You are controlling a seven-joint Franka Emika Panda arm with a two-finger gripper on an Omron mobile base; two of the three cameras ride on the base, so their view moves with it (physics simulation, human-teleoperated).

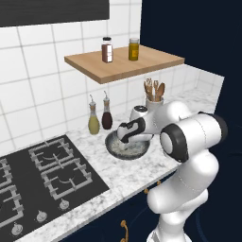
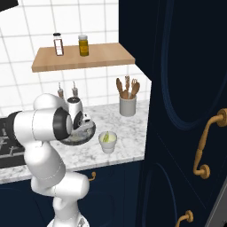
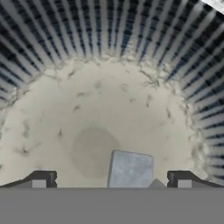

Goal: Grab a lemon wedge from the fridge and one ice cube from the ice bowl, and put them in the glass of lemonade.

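Note:
The ice bowl [image 1: 113, 147] [image 2: 90, 134] is a wide dark speckled dish on the marble counter. My gripper [image 3: 111, 178] reaches down into it, open, with its fingertips [image 3: 41, 178] just above the pale floor of the bowl. One pale grey ice cube [image 3: 130, 169] lies between the two tips, nearer the right one, and nothing is gripped. In the hand view the bowl's ribbed dark wall [image 3: 109, 39] curves around the far side. The glass of lemonade [image 2: 107, 142], a small whitish cup, stands on the counter just right of the bowl. The fridge is at the right, and the lemon wedge is in the glass.
A white holder of wooden utensils [image 1: 154, 101] [image 2: 127, 105] stands behind the bowl. Two bottles [image 1: 99, 119] sit against the tiled wall. A wooden shelf [image 1: 124, 64] with two jars hangs overhead. The gas hob [image 1: 42, 179] lies left; the tall navy fridge [image 2: 186, 111] closes off the right.

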